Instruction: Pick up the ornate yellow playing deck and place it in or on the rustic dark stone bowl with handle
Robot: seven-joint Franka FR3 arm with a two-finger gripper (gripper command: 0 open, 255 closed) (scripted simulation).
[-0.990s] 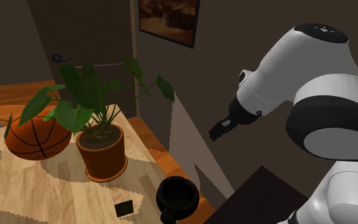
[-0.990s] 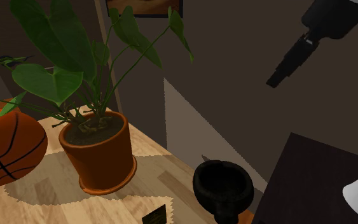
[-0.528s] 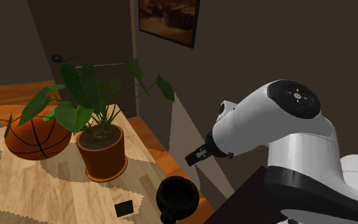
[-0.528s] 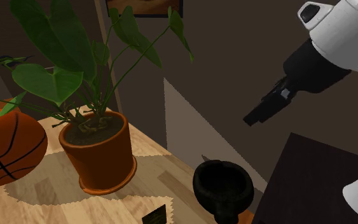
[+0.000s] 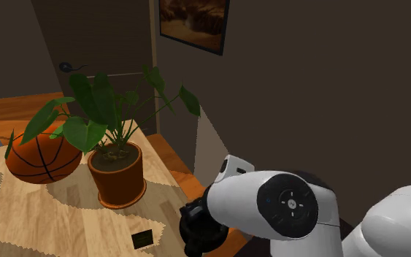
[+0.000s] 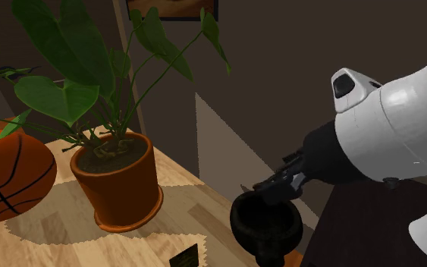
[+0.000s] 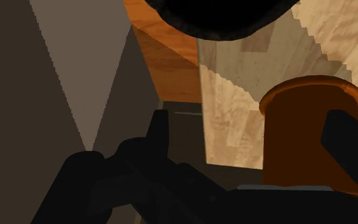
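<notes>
Hangs with jaws released and empty near the bowl (image 6: 265, 224) at lower centre, nothing done yet: must fetch the deck (image 5: 144, 237), flat on the bench (image 5: 173, 159) at bottom centre-left, then drop it in.

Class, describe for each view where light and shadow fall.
Shoulder view: dim, with a pale wedge of light on the wall. Second exterior view: the pot shades the wooden tabletop beside it. Wrist view: the bowl reads as flat black, without detail.
</notes>
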